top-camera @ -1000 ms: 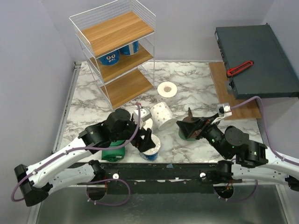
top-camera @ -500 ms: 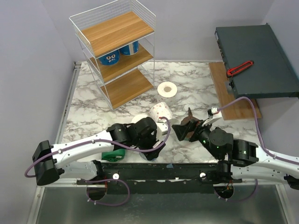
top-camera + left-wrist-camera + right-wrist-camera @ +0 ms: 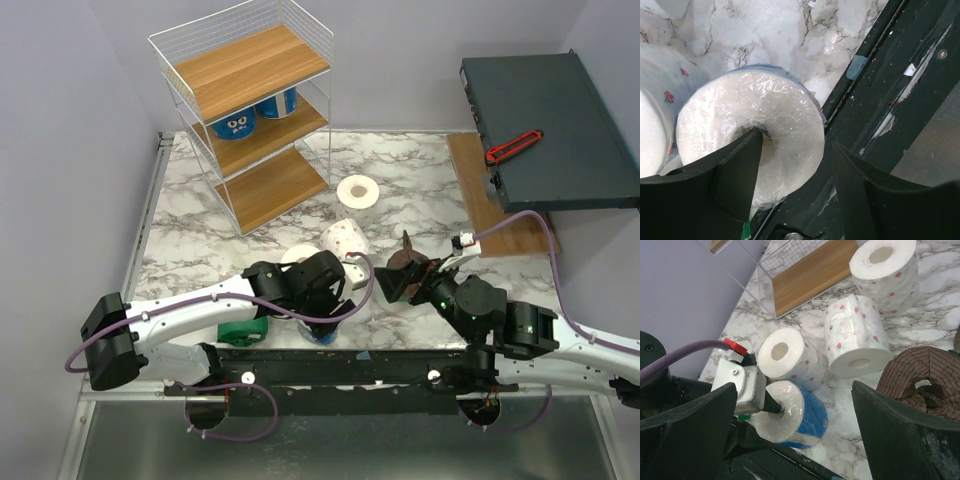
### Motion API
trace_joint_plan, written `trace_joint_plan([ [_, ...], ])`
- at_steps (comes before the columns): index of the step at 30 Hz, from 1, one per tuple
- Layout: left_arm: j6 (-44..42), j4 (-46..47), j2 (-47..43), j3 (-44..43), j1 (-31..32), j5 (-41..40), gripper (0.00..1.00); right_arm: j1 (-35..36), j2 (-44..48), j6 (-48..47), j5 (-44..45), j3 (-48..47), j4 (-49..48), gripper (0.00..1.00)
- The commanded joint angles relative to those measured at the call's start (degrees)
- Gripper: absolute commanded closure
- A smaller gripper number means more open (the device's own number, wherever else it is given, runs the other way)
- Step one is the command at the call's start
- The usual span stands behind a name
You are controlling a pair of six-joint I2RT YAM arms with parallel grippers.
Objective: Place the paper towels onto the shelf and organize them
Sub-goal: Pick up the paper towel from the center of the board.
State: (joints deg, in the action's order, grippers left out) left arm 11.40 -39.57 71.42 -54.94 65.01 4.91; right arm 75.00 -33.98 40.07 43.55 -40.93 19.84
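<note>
Progress was partial: two blue rolls [image 3: 236, 124] stood on the shelf [image 3: 250, 70] at eleven o'clock, while speckled rolls [image 3: 345, 240] waited on the tabletop [image 3: 200, 230]. At six o'clock the left hand [image 3: 799, 145], fingers apart, straddled a blue-wrapped roll [image 3: 785, 110]; the right hand [image 3: 794, 386] gaped empty.

A plastic-wrapped white paper roll with a blue edge [image 3: 777, 112] stands end-up at the rim of the white marble tabletop [image 3: 785, 35]. The left tool [image 3: 797, 145] straddles its wall (one black finger at the hollow core, the other outside, slightly clear). A red-speckled white roll [image 3: 660, 117] sits just beside it.
</note>
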Motion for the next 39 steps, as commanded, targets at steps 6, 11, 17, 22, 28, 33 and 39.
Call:
trace_joint_plan([
  [6, -0.8, -0.2, 1.6, -0.1, 0.5, 1.8, 0.4, 0.1, -2.4, -0.6, 0.8, 0.0, -0.4, 0.0],
  [11, -0.7, 0.7, 3.4, 0.4, 0.8, 2.7, 0.47, 0.2, -2.2, -0.9, 1.1, 0.0, -0.5, 0.0],
  [17, -0.5, 1.0, 4.2, 0.5, 1.4, 2.9, 0.56, 0.2, -0.9, -1.0, 1.8, 0.3, -0.3, 0.0],
  [22, 0.0, -0.4, 3.0, -1.0, 1.4, 2.3, 0.7, 0.2, 0.1, -1.1, 2.2, 0.0, 0.0, 0.0],
  [28, 0.2, -5.9, -0.9, -7.7, 1.4, -0.9, 0.78, 0.2, 1.4, -1.5, 1.8, -0.8, 0.2, 0.0],
  [33, -0.7, -12.3, -2.8, -17.6, 0.4, -4.3, 0.81, 0.2, 2.5, -1.9, 1.7, -1.1, 0.1, 0.0],
  [39, -3.6, -17.9, -0.6, -27.7, -5.4, -4.1, 0.84, 0.2, 2.9, -3.3, 1.6, -0.6, -1.2, 0.0],
])
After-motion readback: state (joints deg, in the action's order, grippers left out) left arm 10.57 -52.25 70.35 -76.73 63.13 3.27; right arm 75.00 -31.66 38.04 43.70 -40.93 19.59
